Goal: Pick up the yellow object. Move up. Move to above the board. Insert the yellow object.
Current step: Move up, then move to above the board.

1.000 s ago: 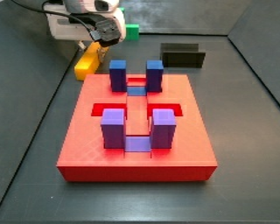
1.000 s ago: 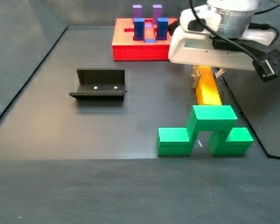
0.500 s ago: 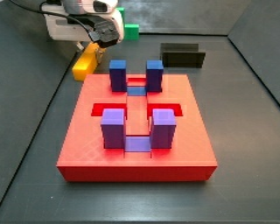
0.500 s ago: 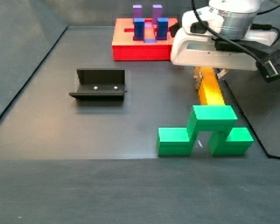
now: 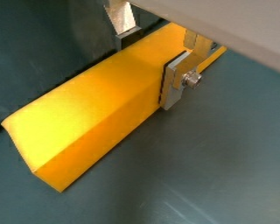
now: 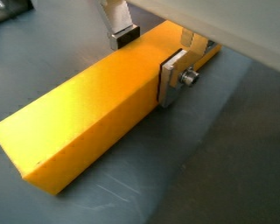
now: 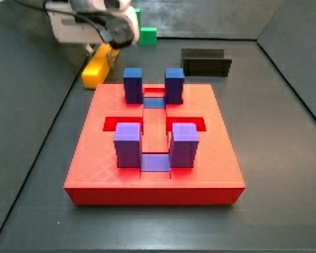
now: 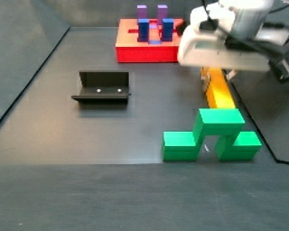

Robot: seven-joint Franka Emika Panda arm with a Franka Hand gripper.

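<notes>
Board [image 7: 154, 158] sat on the desk [image 8: 87, 144], well apart from your end effector [image 6: 150, 59]. Beside the board, the bar [image 6: 101, 109] lay flat, one end near the green block [image 8: 211, 135]. You had the silver fingers [image 5: 178, 79] pinching its sides.

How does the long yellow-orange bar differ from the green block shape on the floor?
The long yellow-orange bar is a plain straight prism lying under the gripper, whose fingers straddle it. The green block shape is stepped, with a notch, and stands free of the gripper. Both rest on the dark floor.
</notes>
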